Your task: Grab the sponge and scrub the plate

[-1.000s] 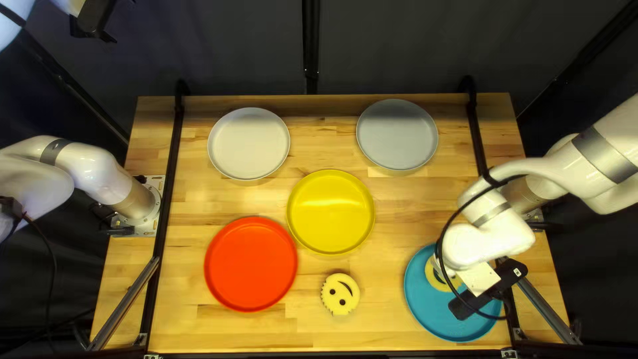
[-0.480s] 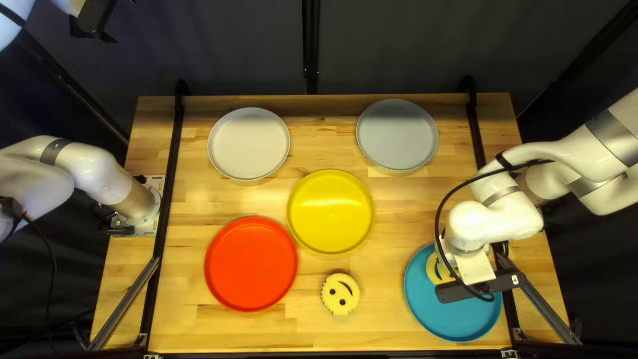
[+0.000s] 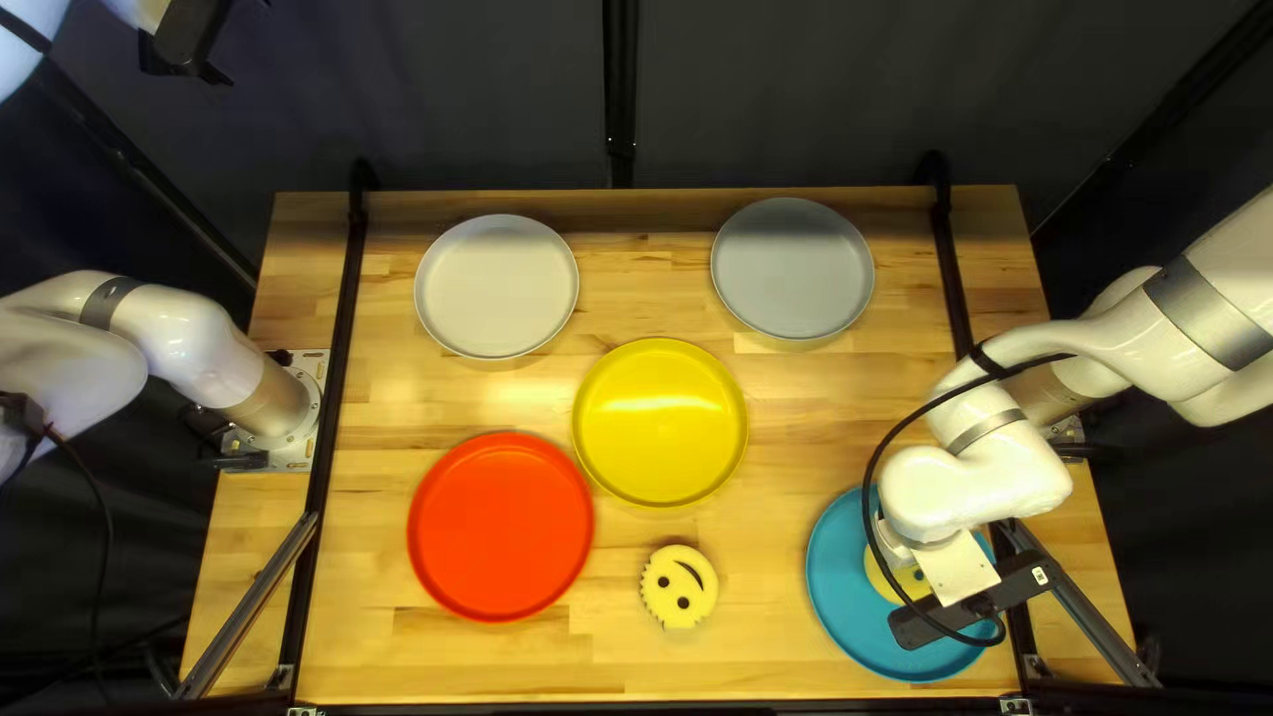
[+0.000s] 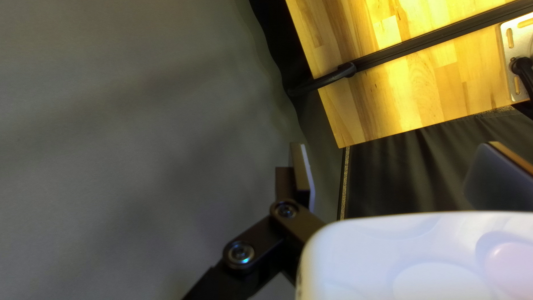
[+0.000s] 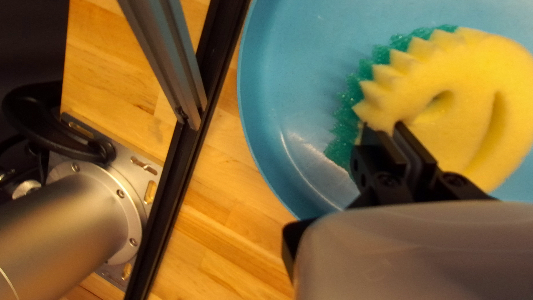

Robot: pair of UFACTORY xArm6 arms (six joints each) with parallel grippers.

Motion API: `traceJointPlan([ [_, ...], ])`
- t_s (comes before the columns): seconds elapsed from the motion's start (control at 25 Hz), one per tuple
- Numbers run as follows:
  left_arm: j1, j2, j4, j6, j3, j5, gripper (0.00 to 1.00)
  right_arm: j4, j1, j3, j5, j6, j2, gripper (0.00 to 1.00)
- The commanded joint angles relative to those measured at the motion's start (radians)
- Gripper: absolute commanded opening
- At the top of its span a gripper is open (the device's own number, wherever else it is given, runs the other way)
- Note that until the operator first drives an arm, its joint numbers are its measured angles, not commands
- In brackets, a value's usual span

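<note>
Both the right gripper (image 3: 975, 610) and the yellow-and-green sponge (image 5: 472, 66) have slid toward the near edge of the desk (image 3: 743, 650). Its fingers (image 5: 375, 147) are pinching the sponge's rim, the green side down on the blue plate (image 3: 849, 617) at the near right of the top left view. Well to the left of that plate sits a second sponge (image 3: 676, 589), yellow with a cut-out smile, and beyond it to the left is a red plate (image 3: 501, 528). Farther back come a yellow plate (image 3: 661, 424), then a grey plate (image 3: 793, 269) and an off-white plate (image 3: 497, 288) near the far edge. Beyond the desk, the left gripper (image 3: 190, 40) hangs before the dark curtain (image 3: 464, 80), fingers (image 4: 301, 169) spread wide with nothing between them.
</note>
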Motion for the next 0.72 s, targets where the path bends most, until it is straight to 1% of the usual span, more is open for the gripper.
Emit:
traceJointPlan([
  [0.04, 0.0, 0.0, 0.0, 0.0, 0.0, 0.0, 1.0, 0.022, 0.042, -0.014, -0.008, -0.003, 0.018, 0.0],
  [0.2, 0.0, 0.0, 0.0, 0.0, 0.0, 0.0, 1.0, 0.042, 0.086, -0.041, -0.014, -0.011, 0.054, 0.0],
  [0.32, 0.0, 0.0, 0.0, 0.0, 0.0, 0.0, 1.0, 0.044, 0.097, -0.062, -0.001, -0.03, 0.075, 0.0],
  [0.72, 0.0, 0.0, 0.0, 0.0, 0.0, 0.0, 1.0, -0.026, 0.018, -0.002, 0.025, -0.124, 0.008, 0.0],
])
